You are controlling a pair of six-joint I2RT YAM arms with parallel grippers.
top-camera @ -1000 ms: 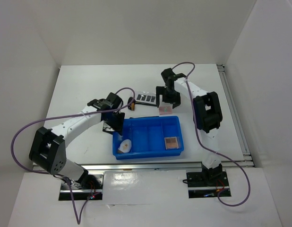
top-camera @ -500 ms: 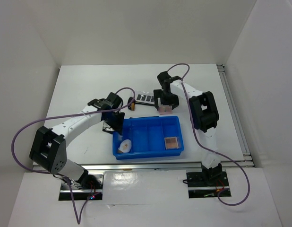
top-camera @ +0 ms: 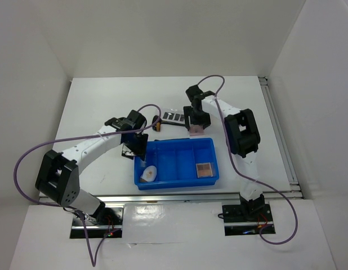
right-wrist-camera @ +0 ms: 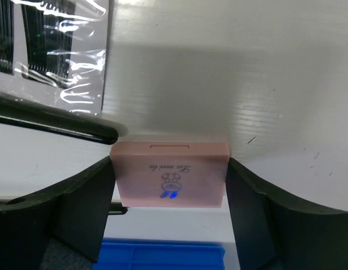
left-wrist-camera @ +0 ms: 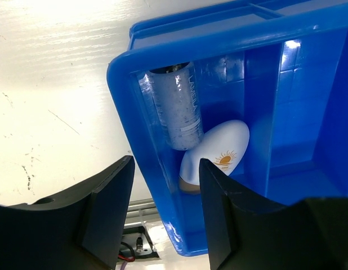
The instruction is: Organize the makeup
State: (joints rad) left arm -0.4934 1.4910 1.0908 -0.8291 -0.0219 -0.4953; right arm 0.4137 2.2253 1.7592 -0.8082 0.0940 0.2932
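Observation:
My right gripper (top-camera: 195,125) is shut on a pink square compact (top-camera: 195,131) just behind the blue divided tray (top-camera: 214,151). In the right wrist view the compact (right-wrist-camera: 169,180) fills the gap between the fingers of the gripper (right-wrist-camera: 169,169). A second pink/tan square (top-camera: 204,169) lies in the tray's right compartment. My left gripper (top-camera: 139,147) is open and empty and straddles the tray's left wall (left-wrist-camera: 154,169). A clear vial (left-wrist-camera: 175,107) and a white oval piece (left-wrist-camera: 216,154) lie in the left compartment. The clear palette (top-camera: 174,116) lies on the table behind the tray.
A black brush (right-wrist-camera: 56,121) lies on the table between the palette (right-wrist-camera: 50,50) and the compact. A small black and orange item (top-camera: 158,125) sits left of the palette.
My right gripper has lowered slightly and closed on the pink compact. The left arm has not moved.

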